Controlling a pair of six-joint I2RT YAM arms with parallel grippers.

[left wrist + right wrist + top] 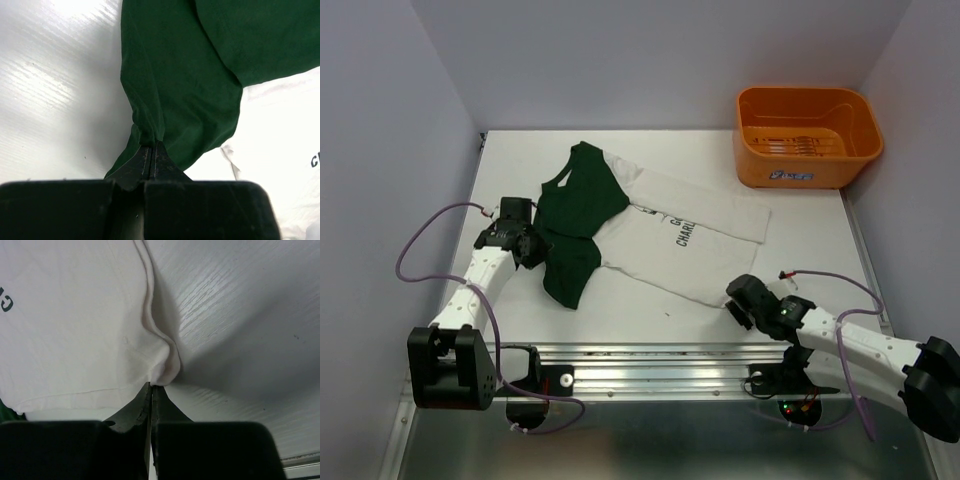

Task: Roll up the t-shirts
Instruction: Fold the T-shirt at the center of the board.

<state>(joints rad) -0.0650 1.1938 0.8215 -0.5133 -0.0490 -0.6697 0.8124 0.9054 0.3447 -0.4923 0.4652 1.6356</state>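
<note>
One t-shirt (660,240), white with dark green sleeves and dark lettering, lies spread across the middle of the white table (500,170). My left gripper (528,246) sits at its left side, shut on a pinch of the green sleeve (180,75); the jaw tips (152,146) meet on a fold of that cloth. My right gripper (740,296) is at the shirt's near right corner, shut on the bunched edge of the white hem (165,365), with its tips (151,386) closed together. The white body (75,330) stretches left of that pinch.
An orange plastic basket (807,135) stands at the back right corner, holding nothing I can see. Grey walls close in the table on the left, back and right. A metal rail (660,362) runs along the near edge between the arm bases.
</note>
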